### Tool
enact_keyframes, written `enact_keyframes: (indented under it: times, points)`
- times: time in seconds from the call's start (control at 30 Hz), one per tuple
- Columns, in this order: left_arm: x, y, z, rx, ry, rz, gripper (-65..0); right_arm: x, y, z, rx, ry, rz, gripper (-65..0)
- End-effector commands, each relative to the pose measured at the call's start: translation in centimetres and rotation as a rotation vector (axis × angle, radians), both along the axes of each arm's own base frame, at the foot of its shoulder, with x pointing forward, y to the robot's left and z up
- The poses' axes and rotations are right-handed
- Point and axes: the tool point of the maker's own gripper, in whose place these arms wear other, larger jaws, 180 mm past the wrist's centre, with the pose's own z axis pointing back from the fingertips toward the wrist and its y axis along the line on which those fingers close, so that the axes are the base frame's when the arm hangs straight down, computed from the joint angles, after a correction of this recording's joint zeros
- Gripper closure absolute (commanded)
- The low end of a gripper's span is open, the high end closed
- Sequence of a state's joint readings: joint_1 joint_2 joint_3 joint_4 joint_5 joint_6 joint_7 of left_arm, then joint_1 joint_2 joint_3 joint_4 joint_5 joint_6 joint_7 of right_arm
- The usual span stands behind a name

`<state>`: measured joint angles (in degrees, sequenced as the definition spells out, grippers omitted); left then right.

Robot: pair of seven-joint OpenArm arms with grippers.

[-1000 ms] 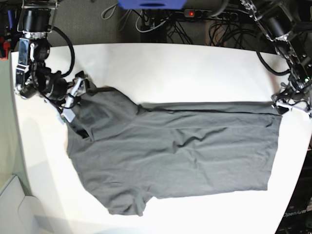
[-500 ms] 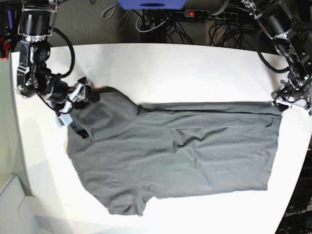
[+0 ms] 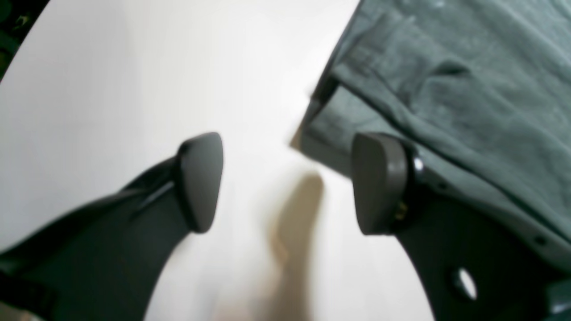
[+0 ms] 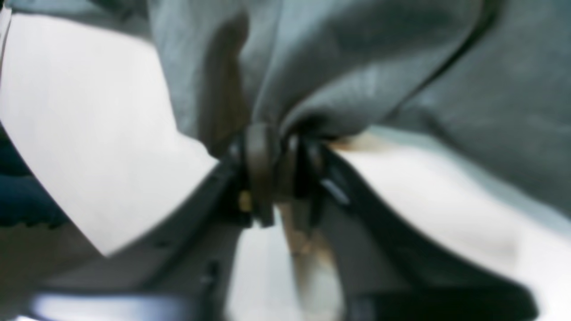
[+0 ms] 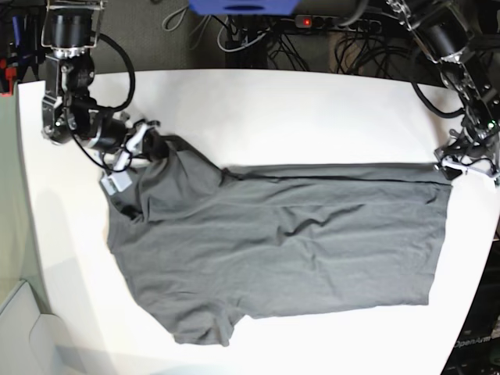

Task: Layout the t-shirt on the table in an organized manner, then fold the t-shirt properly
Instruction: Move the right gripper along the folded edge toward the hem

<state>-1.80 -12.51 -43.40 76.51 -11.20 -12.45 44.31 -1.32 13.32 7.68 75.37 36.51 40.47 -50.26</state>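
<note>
The dark grey t-shirt (image 5: 297,242) lies spread flat on the white table (image 5: 297,109), hem toward the right of the base view and sleeves toward the left. My right gripper (image 5: 139,148) is at the shirt's upper-left shoulder. In the right wrist view this gripper (image 4: 276,138) is shut on a bunched fold of the t-shirt (image 4: 357,67), which rises off the table. My left gripper (image 5: 457,166) hovers by the upper hem corner. In the left wrist view it (image 3: 287,183) is open over bare table, one fingertip (image 3: 379,183) at the edge of the t-shirt (image 3: 446,89).
Cables and a power strip (image 5: 312,27) run behind the table's far edge, beside a blue object (image 5: 242,6). A pale box (image 5: 19,328) sits off the front-left corner. The table's right edge is close to my left gripper.
My right gripper has shut on the shirt's shoulder cloth and shifted right and slightly up, drawing the cloth into a peak. The left arm has not moved.
</note>
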Motion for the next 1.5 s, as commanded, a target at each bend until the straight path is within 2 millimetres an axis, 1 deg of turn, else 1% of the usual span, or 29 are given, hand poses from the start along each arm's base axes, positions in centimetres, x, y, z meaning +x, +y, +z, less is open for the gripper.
enact_keyframes:
  times: [0.0,0.1,0.23,0.33,0.4,0.53,0.7,0.77,0.83,0.93,1.07,1.17,1.27,1.3,1.47]
  points:
    - [1.1,0.9,2.0,0.035,-0.057,-0.001,-43.8,-1.7,-0.8,-1.7,-0.090,0.087,0.047,-0.5]
    - [1.2,0.9,2.1,0.035,-0.059,-0.001,-43.8,-1.2,-0.9,-1.3,-0.091,0.073,0.042,0.0]
    - [1.2,0.9,2.1,0.035,-0.059,-0.001,-43.8,1.0,-1.5,0.8,-0.121,0.001,0.052,0.0]
    - [1.1,0.9,2.0,0.035,-0.056,-0.001,-43.8,2.8,-1.4,3.5,-0.156,-0.076,0.078,0.0]
    - [1.1,0.9,2.0,0.035,-0.056,-0.001,-43.8,4.6,-1.6,5.3,-0.184,-0.113,0.092,0.0]
    - [1.0,0.9,1.9,0.035,-0.054,-0.001,-43.8,7.9,-1.5,8.2,-0.203,-0.179,0.096,0.0]
    - [0.9,0.9,1.8,0.030,-0.046,-0.002,-43.8,11.5,-0.1,12.0,-0.183,-0.282,0.098,0.0]
    - [0.9,0.8,1.8,0.031,-0.046,-0.002,-43.8,12.6,-0.1,12.4,-0.172,-0.282,0.091,0.0]
    - [0.9,0.8,1.8,0.030,-0.043,-0.002,-43.8,13.7,-0.2,12.4,-0.157,-0.267,0.084,0.0]
    - [0.2,0.9,1.3,0.032,-0.031,-0.002,-43.8,15.5,0.5,12.4,-0.137,-0.240,0.099,0.0]
    - [0.2,0.9,1.3,0.031,-0.030,-0.002,-43.8,18.6,1.6,14.2,-0.100,-0.281,0.106,0.0]
    - [0.2,0.8,1.2,0.029,-0.025,-0.003,-43.8,20.0,1.8,14.9,-0.079,-0.288,0.098,0.0]
    - [0.3,0.8,1.6,0.036,-0.034,-0.005,-43.8,20.9,1.7,15.0,-0.054,-0.281,0.078,0.0]
    - [0.0,0.9,1.6,0.041,-0.031,-0.005,-43.8,21.2,1.7,15.1,-0.047,-0.278,0.072,0.0]
    - [0.2,0.8,3.0,0.070,-0.059,-0.014,-43.8,21.4,1.6,13.8,-0.005,-0.245,0.041,0.0]
